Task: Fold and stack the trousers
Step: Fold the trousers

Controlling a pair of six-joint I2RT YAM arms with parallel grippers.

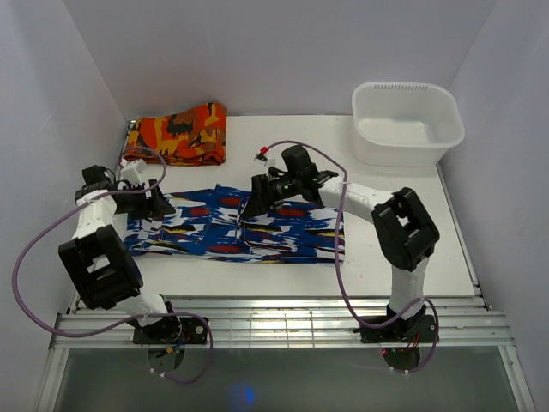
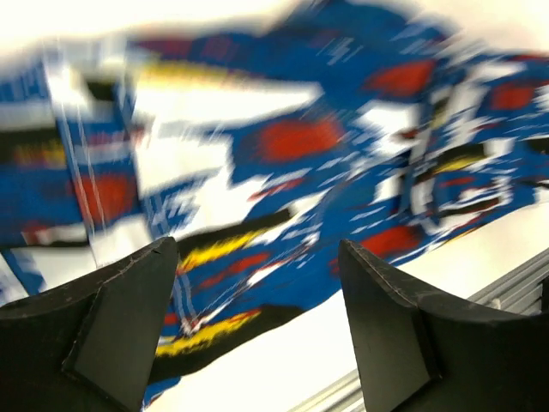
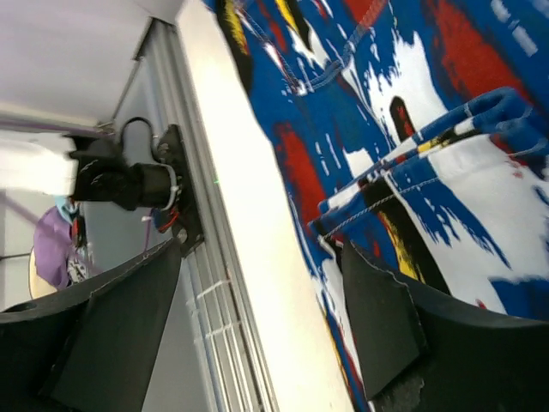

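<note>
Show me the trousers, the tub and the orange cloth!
trousers [image 1: 223, 239]: top view, middle of the folded blue print.
tub [image 1: 403, 154]: top view, its near wall.
orange cloth [image 1: 176, 133]: top view, middle of the folded pile.

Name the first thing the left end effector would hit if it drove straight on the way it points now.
The trousers: the left end effector stands open, aimed at the printed cloth. The wrist view is blurred, so the gap to it is unclear.
</note>
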